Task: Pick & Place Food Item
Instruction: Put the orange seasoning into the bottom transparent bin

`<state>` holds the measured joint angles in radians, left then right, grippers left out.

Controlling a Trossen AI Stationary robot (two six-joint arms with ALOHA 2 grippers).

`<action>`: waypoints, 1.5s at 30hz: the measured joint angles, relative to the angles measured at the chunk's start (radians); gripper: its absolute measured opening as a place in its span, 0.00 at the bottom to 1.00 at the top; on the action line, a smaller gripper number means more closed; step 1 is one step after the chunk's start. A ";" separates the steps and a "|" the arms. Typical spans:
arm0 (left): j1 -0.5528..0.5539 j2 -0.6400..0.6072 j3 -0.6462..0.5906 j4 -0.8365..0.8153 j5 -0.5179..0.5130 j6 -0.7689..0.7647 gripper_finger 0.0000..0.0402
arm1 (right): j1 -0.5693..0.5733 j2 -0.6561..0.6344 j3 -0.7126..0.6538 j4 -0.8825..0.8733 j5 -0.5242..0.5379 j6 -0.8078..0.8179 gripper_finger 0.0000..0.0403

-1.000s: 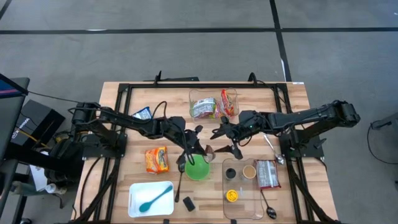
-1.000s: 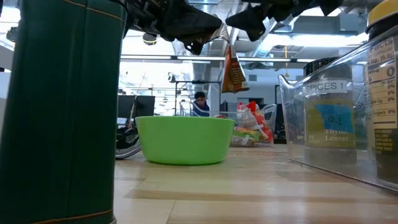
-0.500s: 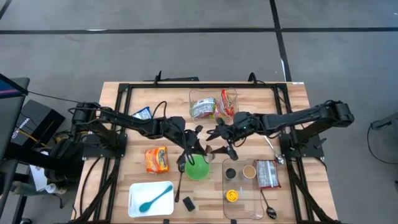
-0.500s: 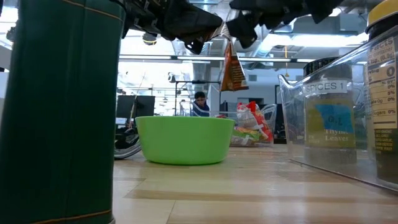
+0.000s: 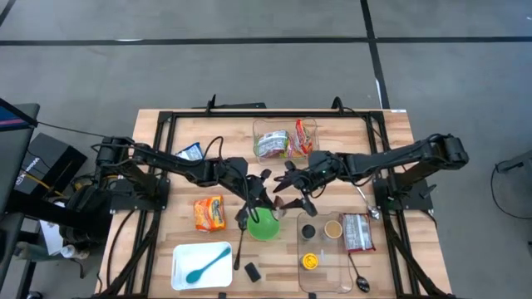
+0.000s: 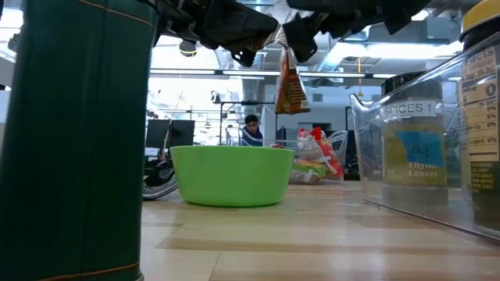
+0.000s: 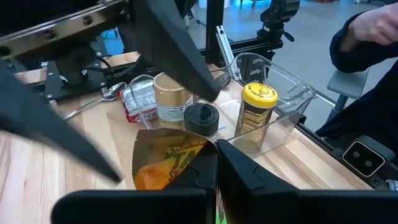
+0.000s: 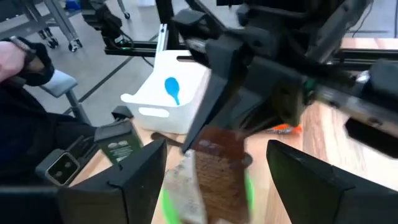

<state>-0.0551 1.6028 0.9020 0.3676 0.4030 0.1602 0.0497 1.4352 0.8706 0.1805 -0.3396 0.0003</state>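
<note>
A brown-and-orange food packet [image 6: 291, 87] hangs over the green bowl [image 5: 263, 225], with my left gripper [image 5: 268, 198] shut on it. The bowl stands on its base on the table in the low view [image 6: 232, 173]. My right gripper [image 8: 214, 177] is open. Its two fingers stand on either side of the packet [image 8: 219, 174] with a gap on each side, touching nothing. In the left wrist view the packet [image 7: 163, 165] lies just ahead of my shut fingers, and the right gripper's dark fingers [image 7: 177, 56] frame it. My left gripper pinches the packet's top edge [image 7: 208, 149] between its two fingers, coming from the table's left and slanting a little downward. The packet hangs upright below the fingers [image 6: 266, 35], lifted clear above the bowl's rim.
A clear bin [image 5: 324, 249] with spice jars stands right of the bowl. A white tray [image 5: 184, 274] holds a teal spoon at the near left. An orange noodle pack [image 5: 209, 213] and a far clear container [image 5: 283, 139] of packets lie nearby. A tall dark can [image 6: 74, 140] stands close in the low view.
My right gripper has moved toward the table's left and slightly down, up to the hanging packet, so that its open fingers now stand on either side of it. The packet and my left gripper have kept still.
</note>
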 joint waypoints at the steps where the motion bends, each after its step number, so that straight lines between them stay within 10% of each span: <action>1: 0.000 0.000 0.000 0.000 0.000 0.000 0.00 | -0.002 0.014 0.008 0.002 0.000 0.000 0.67; 21: 0.000 0.000 0.000 -0.046 -0.001 -0.007 0.00 | 0.017 0.071 0.074 -0.112 -0.037 0.008 0.66; 45: 0.003 -0.001 0.000 -0.075 -0.002 -0.098 0.00 | 0.036 0.071 0.073 -0.114 -0.033 0.043 0.34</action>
<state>-0.0517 1.6020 0.9020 0.2929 0.4011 0.0626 0.0856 1.5063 0.9436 0.0662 -0.3728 0.0432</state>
